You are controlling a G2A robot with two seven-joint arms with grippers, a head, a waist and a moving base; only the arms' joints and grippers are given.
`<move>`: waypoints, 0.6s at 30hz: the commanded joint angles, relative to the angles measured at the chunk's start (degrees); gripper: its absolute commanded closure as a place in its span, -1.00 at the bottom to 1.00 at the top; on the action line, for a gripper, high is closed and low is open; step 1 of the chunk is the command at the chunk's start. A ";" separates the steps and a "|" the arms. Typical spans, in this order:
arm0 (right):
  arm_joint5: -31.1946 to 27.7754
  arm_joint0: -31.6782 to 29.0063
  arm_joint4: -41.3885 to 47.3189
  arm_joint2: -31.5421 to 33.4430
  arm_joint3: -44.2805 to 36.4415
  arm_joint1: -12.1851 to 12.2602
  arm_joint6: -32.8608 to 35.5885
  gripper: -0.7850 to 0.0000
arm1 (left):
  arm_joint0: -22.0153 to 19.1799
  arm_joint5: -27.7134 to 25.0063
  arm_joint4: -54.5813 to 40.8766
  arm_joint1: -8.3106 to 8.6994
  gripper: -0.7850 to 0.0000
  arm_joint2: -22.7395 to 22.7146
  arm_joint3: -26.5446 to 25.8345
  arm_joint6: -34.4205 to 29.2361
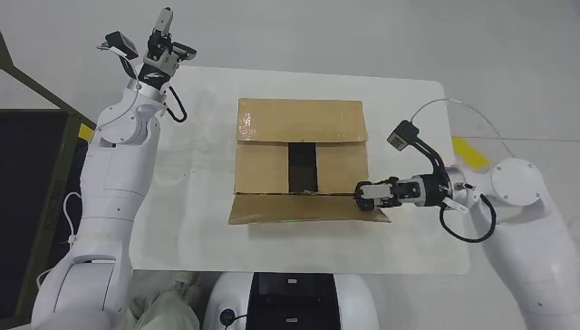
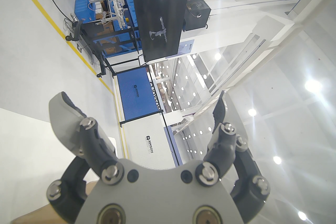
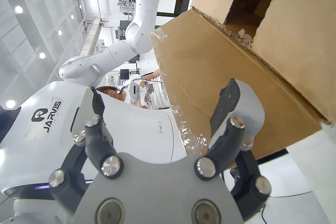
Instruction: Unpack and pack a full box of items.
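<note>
A brown cardboard box (image 1: 302, 158) stands in the middle of the white table (image 1: 199, 230). Its long flaps are folded outward and a dark gap (image 1: 303, 168) shows between the two inner flaps. My right gripper (image 1: 363, 196) is open at the corner of the near flap (image 3: 210, 70), whose taped edge lies between its fingers. My left gripper (image 1: 168, 33) is open and holds nothing. It is raised above the table's far left corner, pointing away from the box, with both fingers (image 2: 65, 109) spread in the left wrist view.
The table's right side (image 1: 408, 103) and left side are bare white. A dark panel (image 1: 32, 167) stands off the table to the left. The box contents are hidden in the dark gap.
</note>
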 commanded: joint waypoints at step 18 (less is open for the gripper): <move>4.21 -0.78 -4.91 -5.53 -1.14 0.88 3.20 -1.00 | 0.00 0.00 0.00 0.00 -1.00 0.00 0.00 0.00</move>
